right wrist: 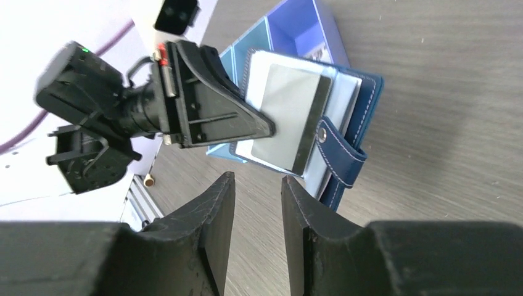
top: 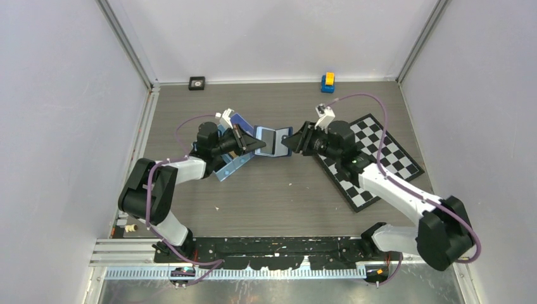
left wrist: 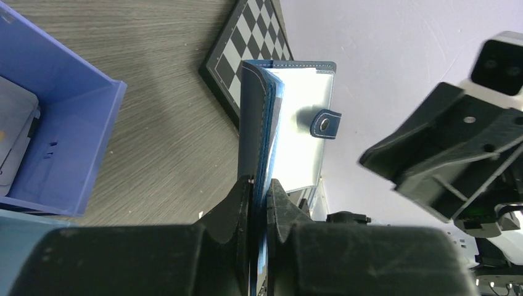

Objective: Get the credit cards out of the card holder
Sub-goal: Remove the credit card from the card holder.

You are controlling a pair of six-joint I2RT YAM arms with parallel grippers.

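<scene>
left arm (top: 174, 172): elbow bent, forearm reaching toward centre | left gripper (left wrist: 259, 185): pinched tight on holder (left wrist: 251, 123) edge | right arm (top: 392, 187): stretched in from right, wrist facing left gripper | right gripper (right wrist: 258, 180): jaws apart, nothing between, tips near left's, not touching

The card holder (top: 269, 136), navy outside and light blue inside, stands open like a book just above the centre of the top view, raised on edge, its snap tab (right wrist: 345, 161) undone. A silvery-grey credit card (right wrist: 288, 116) lies flat against its inner face.
</scene>
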